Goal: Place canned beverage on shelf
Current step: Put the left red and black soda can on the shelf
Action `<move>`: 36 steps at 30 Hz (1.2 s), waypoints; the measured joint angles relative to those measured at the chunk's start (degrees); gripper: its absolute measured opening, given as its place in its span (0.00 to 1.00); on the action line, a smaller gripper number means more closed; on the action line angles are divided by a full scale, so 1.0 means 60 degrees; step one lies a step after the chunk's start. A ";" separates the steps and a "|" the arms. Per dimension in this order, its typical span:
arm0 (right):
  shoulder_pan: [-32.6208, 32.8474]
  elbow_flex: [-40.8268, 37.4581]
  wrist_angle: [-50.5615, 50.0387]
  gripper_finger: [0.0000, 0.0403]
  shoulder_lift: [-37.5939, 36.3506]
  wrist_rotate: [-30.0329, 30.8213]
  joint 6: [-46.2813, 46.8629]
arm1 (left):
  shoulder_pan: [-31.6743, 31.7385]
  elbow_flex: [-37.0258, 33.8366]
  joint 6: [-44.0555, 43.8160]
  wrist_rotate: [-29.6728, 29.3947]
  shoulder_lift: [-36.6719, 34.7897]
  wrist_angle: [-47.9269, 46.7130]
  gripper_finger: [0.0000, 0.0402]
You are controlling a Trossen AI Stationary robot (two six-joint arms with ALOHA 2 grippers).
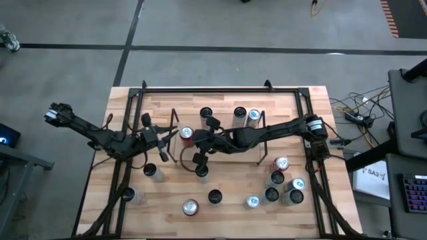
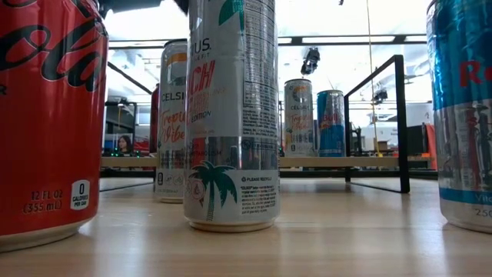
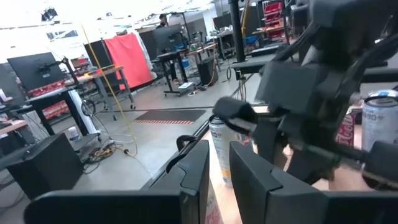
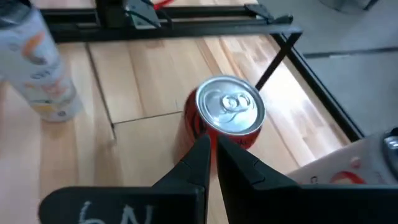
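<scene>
Only the right wrist view shows the right pincer (image 4: 211,146) pinched shut, empty, above a red can (image 4: 227,118).

Even, bright light falls on the counter (image 1: 227,200) from above; shadows under the arms are short and soft. At counter height the ceiling light strips (image 2: 346,38) burn out to white, and the nearest red can (image 2: 46,115) is soft with closeness while cans farther back stay crisp. The left wrist view is washed pale toward the room, with the other arm (image 3: 323,93) blurred. In the right wrist view the silver can top (image 4: 230,104) carries glare, and the white can (image 4: 37,62) smears at the edge.
</scene>
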 joint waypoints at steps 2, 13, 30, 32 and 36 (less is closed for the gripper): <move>-0.0077 -0.0001 -0.0057 0.04 0.0136 0.0020 0.0082 | 0.0006 -0.0004 0.0039 -0.0017 0.0041 0.0010 0.11; -0.0583 -0.0023 -0.0410 0.04 0.0568 0.0020 0.0318 | 0.0036 -0.0004 0.0267 -0.0168 0.0047 -0.0007 0.11; -0.0675 -0.0045 0.0768 0.04 0.0860 -0.0556 -0.0258 | 0.0036 -0.0004 0.0435 -0.0171 0.0044 -0.0004 0.11; -0.0702 -0.0045 0.0768 0.04 0.0860 -0.0552 -0.0265 | 0.0036 -0.0004 0.0435 -0.0170 0.0044 -0.0004 0.11; -0.0706 -0.0045 0.0690 0.04 0.0860 -0.0559 -0.0237 | 0.0036 -0.0004 0.0439 -0.0169 0.0044 -0.0004 0.11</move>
